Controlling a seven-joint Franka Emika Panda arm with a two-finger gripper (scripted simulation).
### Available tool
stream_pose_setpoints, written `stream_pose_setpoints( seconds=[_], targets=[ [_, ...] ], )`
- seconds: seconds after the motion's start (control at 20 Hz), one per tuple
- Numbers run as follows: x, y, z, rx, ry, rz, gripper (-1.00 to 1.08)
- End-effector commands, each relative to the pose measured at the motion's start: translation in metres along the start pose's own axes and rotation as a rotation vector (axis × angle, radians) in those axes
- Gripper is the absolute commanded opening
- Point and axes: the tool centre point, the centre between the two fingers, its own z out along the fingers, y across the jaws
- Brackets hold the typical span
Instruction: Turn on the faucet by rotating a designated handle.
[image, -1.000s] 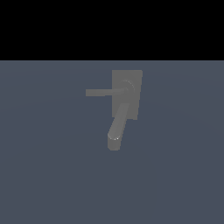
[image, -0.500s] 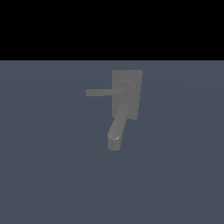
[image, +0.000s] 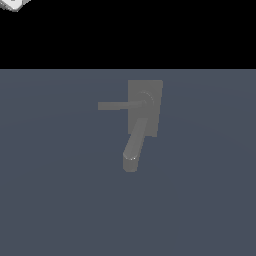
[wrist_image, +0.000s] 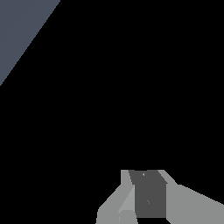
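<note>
The matte grey faucet stands in the middle of the exterior view, with a flat rectangular back plate (image: 151, 92). Its thick, rounded-tip spout (image: 133, 150) points toward the camera and downward. The handle (image: 117, 105) is a thin straight bar that runs from the plate's round hub toward the exterior view's left. A small white part of my arm (image: 12, 4) shows at the top left corner, far from the faucet. In the wrist view my gripper (wrist_image: 146, 175) shows only its light grey fingers (wrist_image: 188, 205) against black. Neither the faucet nor the handle appears in that view.
A flat blue-grey floor (image: 55, 200) surrounds the faucet on all sides. A wedge of that floor (wrist_image: 19, 30) shows in one corner of the wrist view. A black background fills the band above the floor.
A white part of my arm has come into the top left corner of the exterior view. The faucet and its handle have not moved.
</note>
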Motion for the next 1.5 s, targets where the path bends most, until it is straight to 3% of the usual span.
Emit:
stream_pose_setpoints(
  seconds=[0.0,0.4,0.75,1.1,1.45],
  targets=[
    [0.029,-0.029,-0.011,-0.010,0.076,-0.081,-1.00],
    [0.103,-0.146,-0.055,0.015,0.317,-0.338,-1.00],
    [0.132,-0.249,-0.097,0.079,0.494,-0.524,-1.00],
    [0.139,-0.314,-0.126,0.136,0.600,-0.633,-1.00],
    [0.141,-0.342,-0.140,0.172,0.649,-0.667,-1.00]
  ],
)
